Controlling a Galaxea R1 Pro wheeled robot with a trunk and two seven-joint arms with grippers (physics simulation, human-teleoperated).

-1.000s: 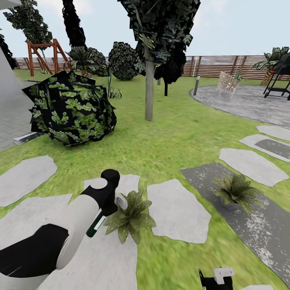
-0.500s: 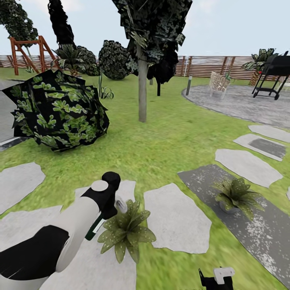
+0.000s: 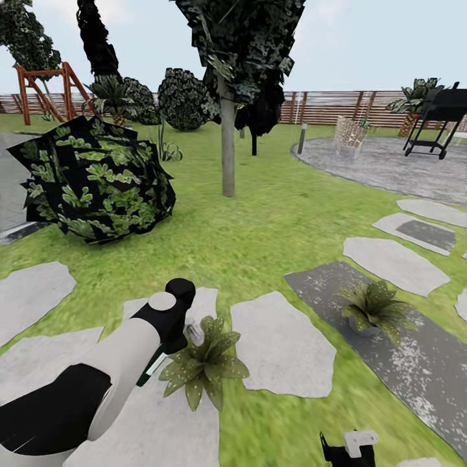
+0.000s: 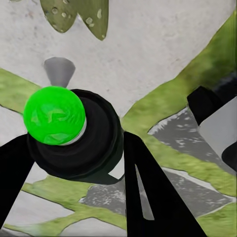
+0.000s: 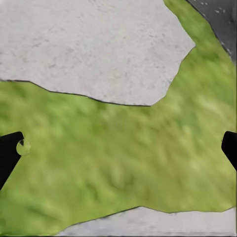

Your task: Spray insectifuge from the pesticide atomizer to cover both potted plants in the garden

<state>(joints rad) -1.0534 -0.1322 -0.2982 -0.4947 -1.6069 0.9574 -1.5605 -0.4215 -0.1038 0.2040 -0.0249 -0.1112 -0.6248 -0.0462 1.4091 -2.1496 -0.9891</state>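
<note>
My left gripper [image 3: 174,322] is shut on the pesticide atomizer [image 3: 153,367], a dark-green bottle with a white label strip. Its whitish trigger head [image 3: 194,334] sits just over the near potted plant [image 3: 204,365], a spiky green rosette on a pale stepping stone [image 3: 162,421]. In the left wrist view the atomizer [image 4: 74,133] shows end-on between the black fingers [image 4: 148,192], with leaves [image 4: 81,15] beyond its nozzle. The second potted plant [image 3: 375,309] stands in a grey pot on a dark stone [image 3: 415,370] to the right. My right gripper [image 5: 118,148] hangs open over grass, low at the head view's edge [image 3: 347,449].
A big dark leafy bush [image 3: 94,178] sits at the left and a tree trunk [image 3: 227,152] stands ahead. Pale stepping stones [image 3: 282,347] cross the lawn. A paved circle with a grill [image 3: 434,120] and a wooden fence [image 3: 324,107] lie far back.
The whole picture has slid left and a little down, so the camera turned. The left arm keeps the atomizer at the near plant. The right gripper holds its place.
</note>
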